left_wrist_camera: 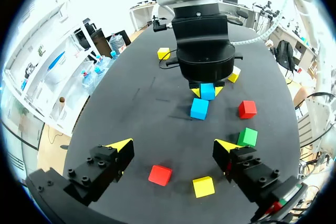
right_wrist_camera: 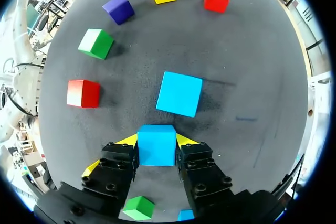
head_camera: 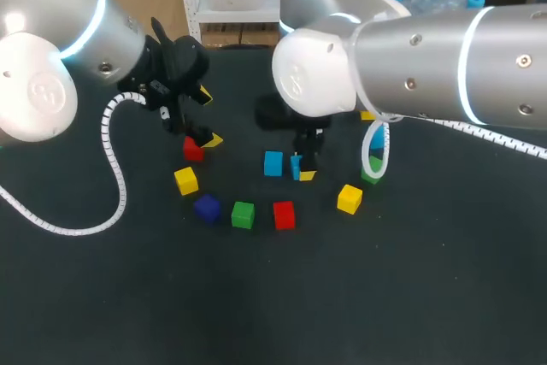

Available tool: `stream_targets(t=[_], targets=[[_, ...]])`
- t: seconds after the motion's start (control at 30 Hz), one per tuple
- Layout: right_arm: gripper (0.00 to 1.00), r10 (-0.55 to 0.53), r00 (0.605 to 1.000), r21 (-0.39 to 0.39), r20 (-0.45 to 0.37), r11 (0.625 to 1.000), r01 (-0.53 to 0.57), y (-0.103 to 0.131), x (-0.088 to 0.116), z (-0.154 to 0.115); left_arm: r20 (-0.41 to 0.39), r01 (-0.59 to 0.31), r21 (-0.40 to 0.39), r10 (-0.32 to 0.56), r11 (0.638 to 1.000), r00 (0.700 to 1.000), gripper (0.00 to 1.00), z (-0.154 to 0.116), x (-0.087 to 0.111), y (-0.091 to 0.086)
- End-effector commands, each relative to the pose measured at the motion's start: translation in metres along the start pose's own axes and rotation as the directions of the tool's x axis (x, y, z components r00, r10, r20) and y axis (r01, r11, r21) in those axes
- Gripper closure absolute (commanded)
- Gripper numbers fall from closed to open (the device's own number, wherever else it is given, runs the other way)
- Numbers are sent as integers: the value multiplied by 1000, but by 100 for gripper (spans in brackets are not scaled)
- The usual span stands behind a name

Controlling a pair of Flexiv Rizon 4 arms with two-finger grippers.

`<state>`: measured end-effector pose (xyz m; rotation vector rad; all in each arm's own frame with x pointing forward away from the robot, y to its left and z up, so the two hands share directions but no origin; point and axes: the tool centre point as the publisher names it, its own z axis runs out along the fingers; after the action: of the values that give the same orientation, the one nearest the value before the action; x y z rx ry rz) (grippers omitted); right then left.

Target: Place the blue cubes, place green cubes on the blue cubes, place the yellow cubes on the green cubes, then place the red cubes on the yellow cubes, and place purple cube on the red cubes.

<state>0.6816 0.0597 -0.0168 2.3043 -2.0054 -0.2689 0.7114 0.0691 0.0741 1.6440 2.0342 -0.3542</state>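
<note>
Over on the left of the counter (head_camera: 256, 297), we are watching our left tool (left_wrist_camera: 173, 148) hanging well above the surface with its yellow-tipped fingers spread wide, gripping nothing. A red cube (left_wrist_camera: 160, 174) is sitting on the dark surface below that open gap, and a yellow cube (left_wrist_camera: 203, 186) is lying right beside it.

Moving along, a purple cube (head_camera: 206, 208), a green cube (head_camera: 243, 214) and a second red cube (head_camera: 284, 214) are lining up in a loose curve across the near middle of the counter. They are close neighbours, and none is touching another.

Now to the middle, where a loose blue cube (right_wrist_camera: 179, 94) is resting flat on the counter on its own, nothing stacked on it.

Just to its right, our right tool (right_wrist_camera: 156, 142) is pointing down, and its fingers are clamping a held blue cube (left_wrist_camera: 207, 91) from both sides. That cube is sitting just beside the loose one, and we cannot tell whether it is touching the counter.

Further right, a second yellow cube (head_camera: 349, 198) is standing alone. Beyond it, a second green cube (head_camera: 372, 176) is peeking out from behind the right arm's white cable (head_camera: 367, 153).
</note>
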Motion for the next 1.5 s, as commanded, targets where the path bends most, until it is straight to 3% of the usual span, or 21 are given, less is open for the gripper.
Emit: stream_targets(t=[0.03, 0.57, 1.03, 1.13, 1.2, 1.23, 1.27, 1.5], targets=[[75, -1, 1000, 8, 4, 1000, 1, 2, 0, 0, 7, -4, 1, 4, 1000, 1000, 0, 0, 2, 0], [73, 7, 1000, 14, -1, 1000, -7, -3, 1, 4, 7, -4, 1, 4, 1000, 1000, 0, 0, 2, 0], [64, 16, 1000, 23, 3, 1000, -16, -4, 2, 3, 7, -4, 1, 4, 1000, 1000, 0, 0, 2, 0], [52, 18, 1000, 26, 7, 1000, -18, -5, 2, 2, 7, -4, 1, 4, 1000, 1000, 0, 0, 2, 0], [29, 20, 1000, 29, 11, 999, -20, -5, 3, 1, 7, -4, 1, 4, 1000, 1000, 0, 0, 2, 0], [11, 21, 1000, 31, 17, 999, -22, -5, 3, 0, 7, -4, 1, 4, 1000, 1000, 0, 0, 2, 0], [0, 22, 999, 30, 27, 999, -23, -4, 3, -1, 7, -4, 1, 4, 1000, 1000, 0, 0, 2, 0], [0, 49, 995, 55, 90, 997, -54, -2, 9, -10, 7, -4, 1, 4, 1000, 1000, 0, 0, 2, 0]])
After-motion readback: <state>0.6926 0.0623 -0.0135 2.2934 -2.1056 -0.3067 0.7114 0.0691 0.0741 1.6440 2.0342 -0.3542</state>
